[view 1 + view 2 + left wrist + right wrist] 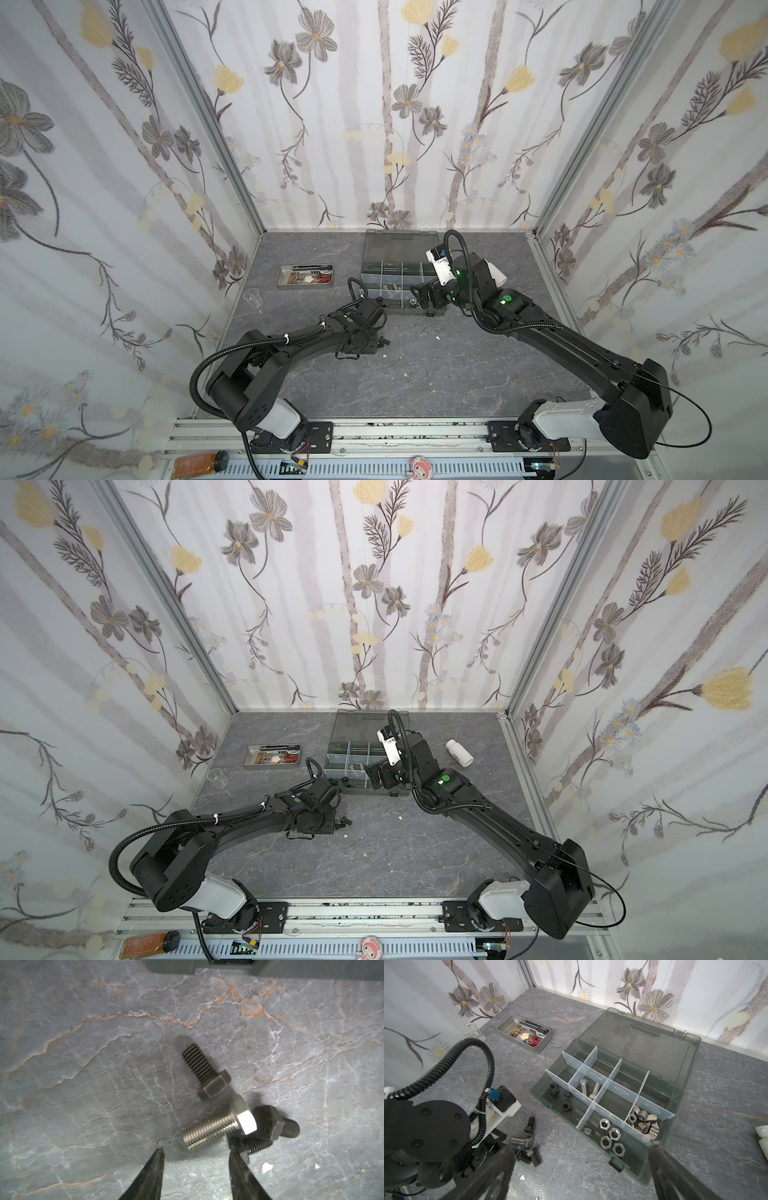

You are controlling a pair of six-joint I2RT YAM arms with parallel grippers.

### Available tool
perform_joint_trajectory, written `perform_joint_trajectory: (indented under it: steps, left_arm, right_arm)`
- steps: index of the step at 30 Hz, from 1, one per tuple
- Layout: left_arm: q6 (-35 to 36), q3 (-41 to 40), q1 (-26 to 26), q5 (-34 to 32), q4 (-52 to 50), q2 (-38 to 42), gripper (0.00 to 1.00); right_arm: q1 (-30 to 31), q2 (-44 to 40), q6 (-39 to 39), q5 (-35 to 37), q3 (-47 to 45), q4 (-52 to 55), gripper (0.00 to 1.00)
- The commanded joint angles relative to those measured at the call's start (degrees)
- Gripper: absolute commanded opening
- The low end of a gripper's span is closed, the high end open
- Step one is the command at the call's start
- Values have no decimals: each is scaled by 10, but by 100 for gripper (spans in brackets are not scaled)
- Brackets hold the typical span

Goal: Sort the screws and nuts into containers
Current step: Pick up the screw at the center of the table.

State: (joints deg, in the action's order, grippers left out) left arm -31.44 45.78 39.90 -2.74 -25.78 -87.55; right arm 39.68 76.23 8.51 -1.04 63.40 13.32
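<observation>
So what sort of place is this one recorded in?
Likely a purpose-built robot test booth, not a working shop: floral-papered wall panels in aluminium framing box in a stone-look tabletop, the left arm and right arm mount on a front rail, and a hardware organizer box lies open.

Robot test booth, floral-papered walls (395, 124), aluminium frame (211, 124), marble-look tabletop (415, 365)

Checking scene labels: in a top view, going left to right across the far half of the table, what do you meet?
Beaker → steel tray → organizer box → white bottle.
</observation>
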Motion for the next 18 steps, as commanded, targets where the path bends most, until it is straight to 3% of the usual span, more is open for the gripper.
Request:
perform_joint_trajectory:
  steps: [1, 18]
  left_arm:
    - [11, 10, -1, -21, 8, -12, 50]
    - [35, 44, -1, -37, 15, -67, 45]
  right_arm:
    - [0, -1, 3, 1, -1, -22, 100]
    - [-1, 7, 3, 3, -1, -22, 100]
